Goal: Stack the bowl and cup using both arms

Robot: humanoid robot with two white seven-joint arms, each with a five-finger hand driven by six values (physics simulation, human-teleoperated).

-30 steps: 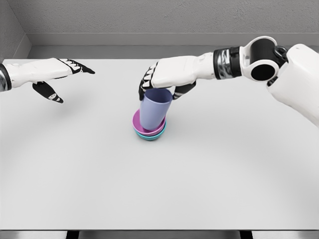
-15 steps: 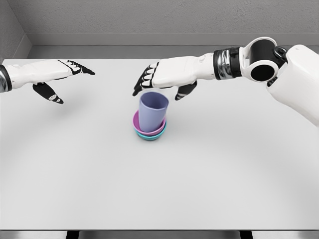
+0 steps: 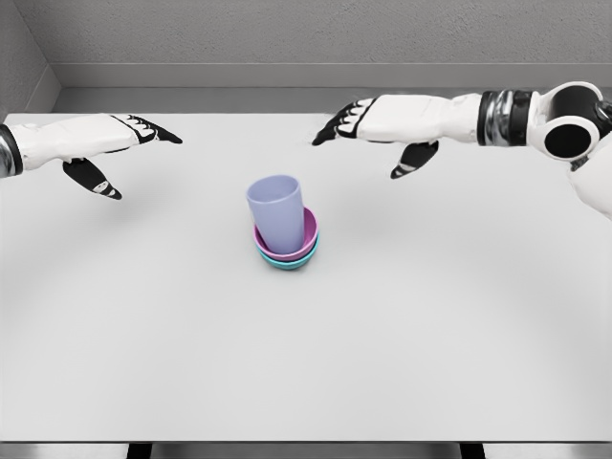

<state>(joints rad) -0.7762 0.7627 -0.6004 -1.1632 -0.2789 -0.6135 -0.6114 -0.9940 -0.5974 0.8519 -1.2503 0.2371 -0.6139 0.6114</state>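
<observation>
Head view: the teal bowl (image 3: 287, 262) is mostly hidden — only a thin rim shows under the purple bowl (image 3: 308, 237) nested in it, and the lavender cup (image 3: 276, 210) covers much of that bowl's inside. The cup stands in the bowls, tilted slightly left, its mouth open upward; the stack sits near the middle of the white table (image 3: 306, 354). The left hand (image 3: 105, 143), cut off at the wrist by the left edge, hovers far left with fingers spread, holding nothing. The right hand (image 3: 387, 129) hangs just behind and to the right of the cup, fingers loosely extended, empty.
</observation>
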